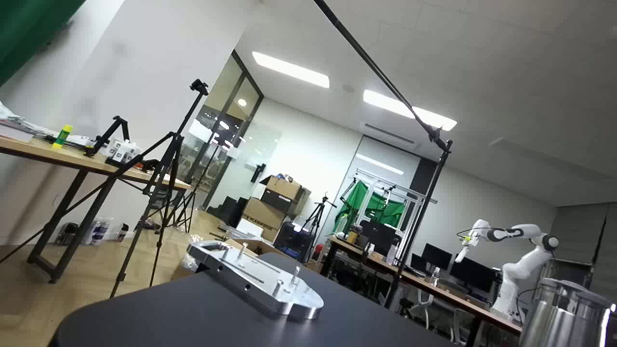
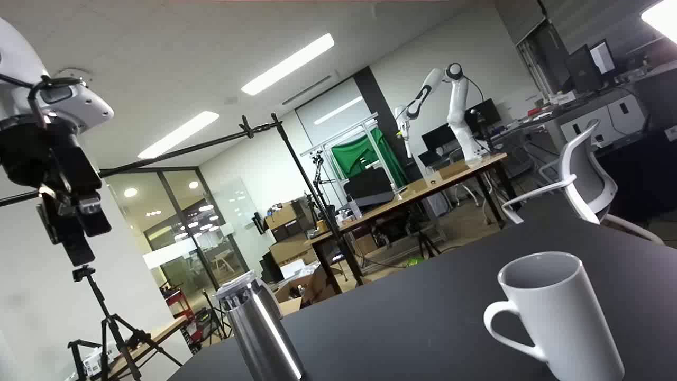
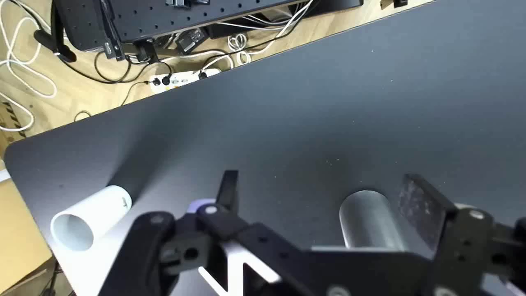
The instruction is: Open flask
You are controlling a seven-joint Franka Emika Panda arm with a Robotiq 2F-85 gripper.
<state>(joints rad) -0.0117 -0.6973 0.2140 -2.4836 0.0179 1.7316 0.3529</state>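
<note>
Zero steps done, I judge; the flask (image 2: 266, 333) wears its cap (image 2: 236, 286); my gripper (image 3: 322, 191) hangs clear, fingers spread; grasping and uncapping remain.

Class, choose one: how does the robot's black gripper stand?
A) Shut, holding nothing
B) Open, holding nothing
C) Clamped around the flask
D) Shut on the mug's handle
B: the wrist view shows the gripper with its fingers spread wide apart, and in an exterior view it hangs clear of the flask.
</note>
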